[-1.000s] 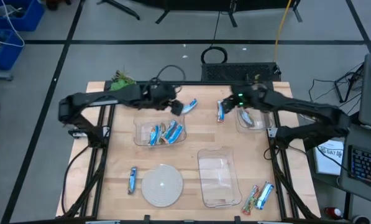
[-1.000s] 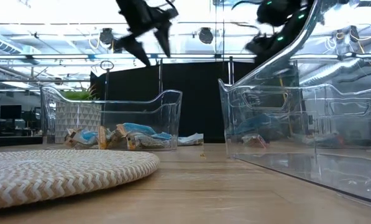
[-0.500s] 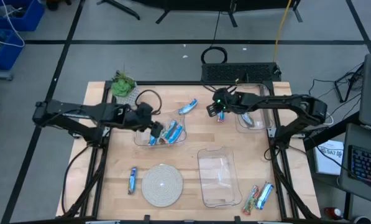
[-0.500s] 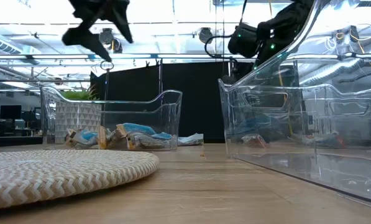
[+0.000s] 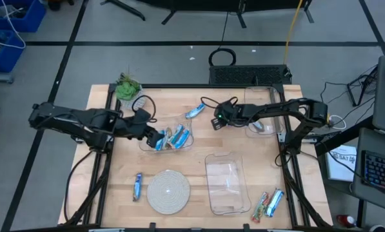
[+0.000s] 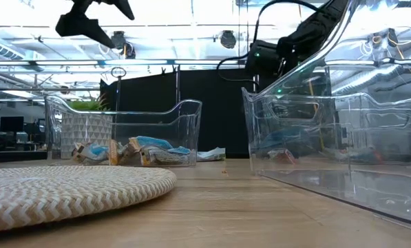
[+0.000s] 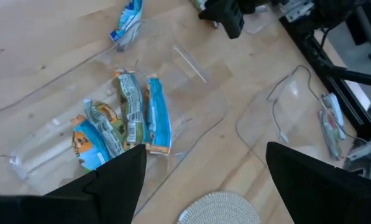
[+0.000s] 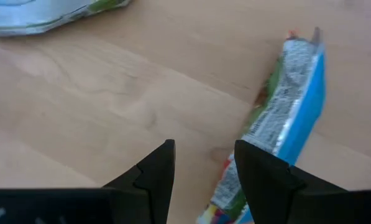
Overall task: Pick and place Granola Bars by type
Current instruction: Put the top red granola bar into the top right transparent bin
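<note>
My left gripper [image 5: 155, 137] [image 7: 204, 152] hangs wide open above the small clear bin [image 5: 166, 137], which holds several blue and multicoloured Granola Bars [image 7: 129, 118]. My right gripper [image 5: 216, 122] [image 8: 204, 149] is low over the table, between that bin and the far right clear bin [image 5: 263, 116], and is open. A blue-edged multicoloured bar [image 8: 281, 112] lies flat on the wood slantwise under one of its fingers, its near end showing in the gap between them. Another bar [image 5: 195, 111] lies on the table beyond the left bin. In the high view the right gripper covers the bar beside it. My right gripper has one finger [image 8: 263, 177] right next to the bar's near end [image 8: 235, 186]; the finger overlaps the bar in the wrist view, and I cannot tell whether it touches. The bar lies flat on the table.
A woven round plate [image 5: 168, 191] and a large clear bin [image 5: 226, 183] sit near the front edge. One bar [image 5: 137, 185] lies left of the plate, and two more bars [image 5: 269, 203] lie at the near right corner. A potted plant [image 5: 126, 87] stands at the far left corner.
My left gripper has moved from beside the loose bar past the bin toward the table's left and near edge, ending over the small bin. My right gripper has moved from the far right bin toward the table's left and down to the table.
</note>
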